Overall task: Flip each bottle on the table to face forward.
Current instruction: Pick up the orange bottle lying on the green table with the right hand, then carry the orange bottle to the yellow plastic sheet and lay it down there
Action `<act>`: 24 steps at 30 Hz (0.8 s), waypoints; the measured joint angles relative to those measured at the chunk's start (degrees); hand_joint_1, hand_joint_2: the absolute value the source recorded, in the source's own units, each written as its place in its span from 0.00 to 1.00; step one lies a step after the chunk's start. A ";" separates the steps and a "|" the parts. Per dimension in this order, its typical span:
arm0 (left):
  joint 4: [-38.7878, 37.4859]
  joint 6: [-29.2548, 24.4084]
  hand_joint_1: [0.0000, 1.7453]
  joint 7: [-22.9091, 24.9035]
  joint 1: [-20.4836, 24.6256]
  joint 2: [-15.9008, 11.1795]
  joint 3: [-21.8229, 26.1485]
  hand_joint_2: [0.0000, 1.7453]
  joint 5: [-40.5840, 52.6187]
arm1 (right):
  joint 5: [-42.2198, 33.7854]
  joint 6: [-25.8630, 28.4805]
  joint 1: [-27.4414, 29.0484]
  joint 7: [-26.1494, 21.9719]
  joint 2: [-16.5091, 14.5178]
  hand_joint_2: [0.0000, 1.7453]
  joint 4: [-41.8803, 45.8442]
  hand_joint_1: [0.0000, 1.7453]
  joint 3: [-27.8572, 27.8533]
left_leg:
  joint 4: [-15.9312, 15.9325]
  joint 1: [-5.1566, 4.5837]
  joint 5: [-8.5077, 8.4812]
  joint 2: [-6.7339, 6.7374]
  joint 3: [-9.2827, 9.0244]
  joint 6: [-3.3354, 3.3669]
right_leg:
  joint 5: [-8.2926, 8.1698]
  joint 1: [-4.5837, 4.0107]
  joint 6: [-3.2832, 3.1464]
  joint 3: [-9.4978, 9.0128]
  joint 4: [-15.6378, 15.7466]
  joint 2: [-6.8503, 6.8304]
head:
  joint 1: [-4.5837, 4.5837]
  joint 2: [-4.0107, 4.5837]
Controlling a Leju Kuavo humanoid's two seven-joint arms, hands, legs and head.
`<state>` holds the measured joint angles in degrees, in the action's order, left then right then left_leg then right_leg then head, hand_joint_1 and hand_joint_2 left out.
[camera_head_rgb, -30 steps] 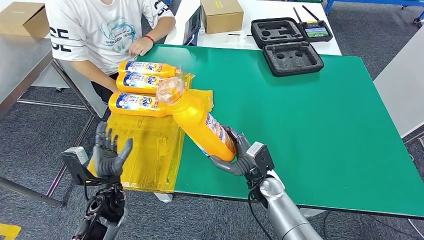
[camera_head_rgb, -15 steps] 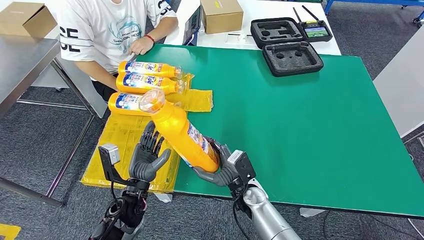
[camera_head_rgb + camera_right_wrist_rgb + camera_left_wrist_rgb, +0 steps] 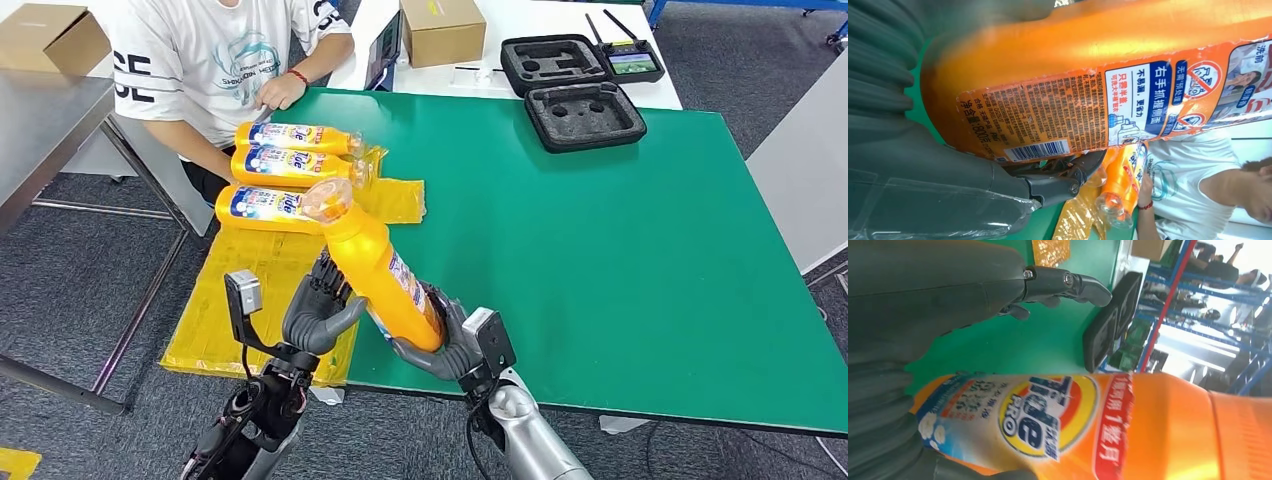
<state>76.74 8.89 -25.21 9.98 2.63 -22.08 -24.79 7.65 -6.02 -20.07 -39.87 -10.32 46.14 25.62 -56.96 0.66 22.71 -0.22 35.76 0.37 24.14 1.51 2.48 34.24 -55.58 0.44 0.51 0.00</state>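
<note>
You see three bottles (image 3: 285, 165) lying side by side on the plastic sheet (image 3: 262, 290) at the table's (image 3: 640, 250) left edge, a foam case (image 3: 585, 115) on its upper part.

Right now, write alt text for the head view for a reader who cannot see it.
The robot's right hand holds an orange detergent bottle tilted above the green table, its left hand beside the bottle. Three more bottles lie on yellow plastic near a seated person.

bare green table (image 3: 620, 230) right; three lying bottles (image 3: 285, 165) crowd left.
</note>
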 joint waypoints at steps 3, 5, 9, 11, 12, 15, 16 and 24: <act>-1.57 1.92 0.00 -0.16 1.55 -0.18 -1.27 1.00 -0.68 | 0.01 -0.43 0.67 -0.01 0.29 1.00 0.00 1.00 -0.95 | 0.00 0.00 0.00 0.00 0.01 0.00 | 0.00 0.00 0.00 0.01 0.00 0.01 | 0.00 0.01; -2.15 2.58 0.00 -0.19 2.16 -0.25 -1.78 1.00 -0.94 | 0.15 -0.64 0.81 -0.02 0.45 1.00 -0.02 1.00 -1.44 | 0.00 0.00 0.00 0.00 0.01 0.00 | 0.00 0.00 0.00 0.01 0.00 0.01 | -0.01 0.01; -2.56 3.21 0.00 -0.17 2.54 -0.27 -2.17 1.00 -1.08 | 0.51 -0.66 1.01 -0.02 0.50 1.00 -0.07 1.00 -1.68 | 0.00 0.00 0.00 0.00 0.01 0.00 | 0.00 0.00 0.00 0.01 0.00 0.01 | -0.01 0.01; -2.76 3.47 0.00 -0.14 2.84 -0.27 -2.52 1.00 -1.00 | 1.15 -0.73 1.08 -0.01 0.49 1.00 -0.19 1.00 -1.79 | 0.00 0.00 0.00 0.00 0.01 0.00 | 0.00 0.00 0.00 0.01 0.00 0.00 | -0.01 0.01; -2.90 3.54 0.00 -0.11 3.05 -0.27 -2.75 1.00 -0.93 | 1.74 -0.83 1.08 -0.01 0.45 1.00 -0.34 1.00 -1.82 | 0.00 0.00 0.00 0.00 0.01 0.00 | 0.00 0.00 0.00 0.00 0.00 0.01 | -0.01 0.01; -3.53 3.60 0.00 -0.07 3.86 -0.27 -3.44 1.00 -0.56 | 3.92 -1.25 1.07 0.13 0.09 1.00 -1.19 1.00 -1.81 | 0.00 0.00 0.00 0.00 0.01 0.00 | 0.00 0.00 0.00 0.01 0.00 0.01 | 0.00 0.00; -3.77 3.62 0.00 -0.06 4.16 -0.27 -3.64 1.00 -0.48 | 4.61 -1.34 1.06 0.22 -0.12 1.00 -1.59 1.00 -1.76 | 0.00 0.00 0.00 0.00 0.01 0.00 | 0.00 -0.01 0.00 0.01 0.00 0.01 | 0.00 0.00; -5.44 3.62 0.00 -0.03 5.58 -0.27 -4.38 1.00 -0.45 | 7.12 -1.65 0.79 0.90 -1.72 1.00 -4.43 1.00 -1.34 | 0.00 0.01 0.00 0.00 0.01 0.00 | 0.00 -0.01 0.00 0.01 -0.01 0.01 | 0.00 0.00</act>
<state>71.31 12.51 -25.23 15.56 2.36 -26.46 -25.24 14.78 -7.67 -19.27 -38.98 -12.04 41.71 24.28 -56.95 0.67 22.70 -0.22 35.77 0.37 24.14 1.50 2.48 34.25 -55.59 0.45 0.51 0.00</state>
